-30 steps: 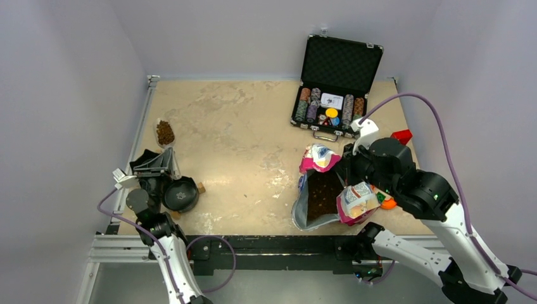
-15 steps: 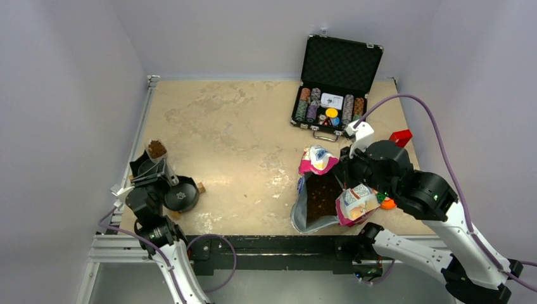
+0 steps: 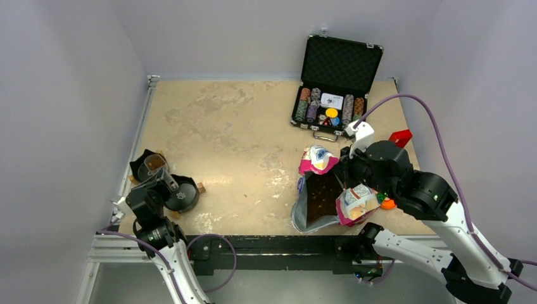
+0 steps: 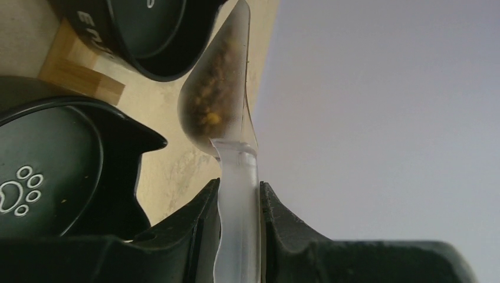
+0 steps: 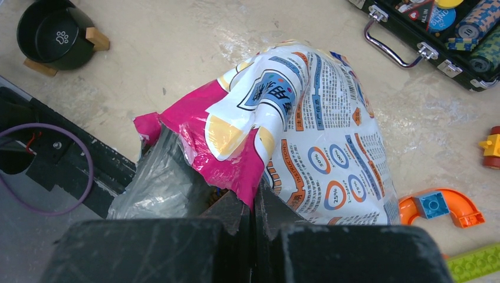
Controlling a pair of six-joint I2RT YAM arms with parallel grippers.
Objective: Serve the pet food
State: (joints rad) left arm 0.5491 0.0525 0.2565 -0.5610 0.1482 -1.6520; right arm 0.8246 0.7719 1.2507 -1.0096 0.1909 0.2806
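Observation:
My left gripper (image 3: 166, 183) is shut on the handle of a clear plastic scoop (image 3: 155, 163), which hangs over the far one of two black bowls (image 3: 140, 168). In the left wrist view the scoop (image 4: 215, 103) is turned edge-on with brown kibble (image 4: 206, 109) inside, and the gripper (image 4: 239, 194) pinches its handle. The paw-print bowl (image 4: 47, 171) lies just left of it. My right gripper (image 3: 347, 183) is shut on the pink edge of the open pet food bag (image 5: 306, 130), which shows dark kibble (image 3: 323, 193) inside.
An open black poker-chip case (image 3: 335, 82) stands at the back right. A red block (image 3: 401, 136) and an orange toy piece (image 5: 439, 206) lie right of the bag. The paw-print bowl (image 3: 182, 194) sits on a wooden stand near the table's front left edge.
My left gripper has drawn the scoop back toward the near edge, from beyond the bowls to over the far bowl, and rolled it. The right arm and bag have barely moved.

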